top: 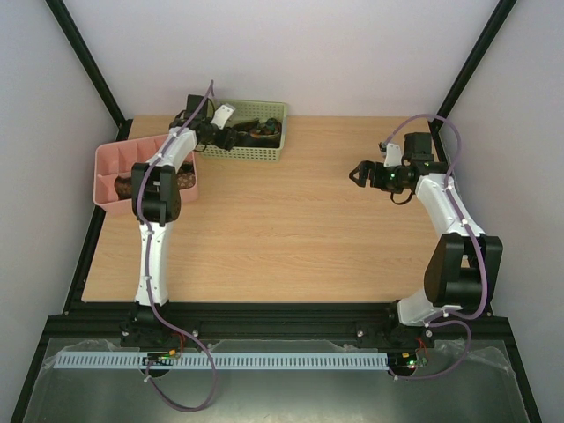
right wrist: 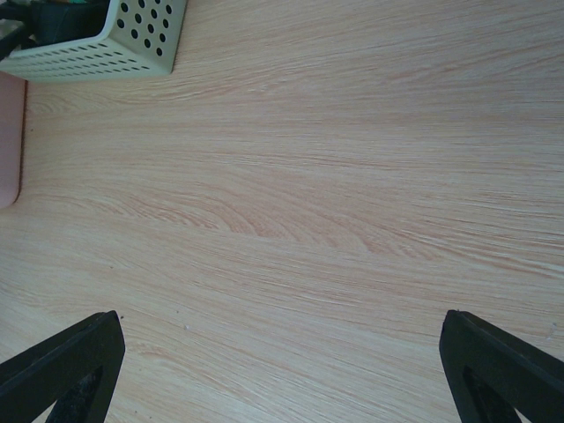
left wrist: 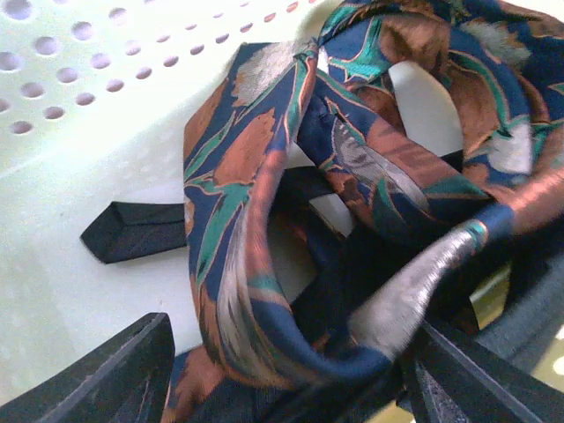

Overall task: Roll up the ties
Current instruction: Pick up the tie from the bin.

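Inside the green basket (top: 251, 152), the left wrist view resolves the overhead view's dark heap into two ties, one navy leaf-patterned tie (left wrist: 256, 176) tangled over one black tie (left wrist: 132, 231), the left gripper (left wrist: 291, 330) spread astride the patterned fold, while the right gripper (top: 359, 174), well right of the basket, gapes wide above the table (top: 291, 229).

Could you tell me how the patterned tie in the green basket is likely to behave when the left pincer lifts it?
The patterned tie lies in loose loops, so it will probably sag floppily. It crosses over a black tie, which may drag along. Its sheen suggests it could slip.
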You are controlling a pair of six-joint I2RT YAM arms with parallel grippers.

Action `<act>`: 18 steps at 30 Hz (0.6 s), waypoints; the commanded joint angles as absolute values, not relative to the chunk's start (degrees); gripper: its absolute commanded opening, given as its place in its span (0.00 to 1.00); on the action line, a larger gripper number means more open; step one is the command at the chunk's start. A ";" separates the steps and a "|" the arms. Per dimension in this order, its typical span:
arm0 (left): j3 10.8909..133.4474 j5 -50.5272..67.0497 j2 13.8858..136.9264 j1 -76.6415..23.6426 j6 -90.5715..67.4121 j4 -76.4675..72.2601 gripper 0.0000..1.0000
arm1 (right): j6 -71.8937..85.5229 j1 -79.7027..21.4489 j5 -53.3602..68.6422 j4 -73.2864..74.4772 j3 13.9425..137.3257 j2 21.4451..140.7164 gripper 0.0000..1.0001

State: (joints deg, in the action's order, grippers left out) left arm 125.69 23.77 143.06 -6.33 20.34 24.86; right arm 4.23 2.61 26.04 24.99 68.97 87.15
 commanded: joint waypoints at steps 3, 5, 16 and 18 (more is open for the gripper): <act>128.91 26.16 146.24 -8.06 23.63 23.03 0.66 | 3.25 2.81 25.38 25.61 71.06 88.59 0.99; 129.75 25.96 147.00 -8.57 23.98 22.80 0.57 | 3.17 2.81 24.96 25.73 71.33 88.80 0.99; 131.79 23.50 138.54 -8.70 20.62 16.97 0.02 | 3.02 2.81 22.74 25.73 69.73 86.25 0.98; 131.80 22.65 135.84 -8.70 19.77 15.44 0.02 | 3.10 2.81 22.80 25.68 69.02 85.25 0.98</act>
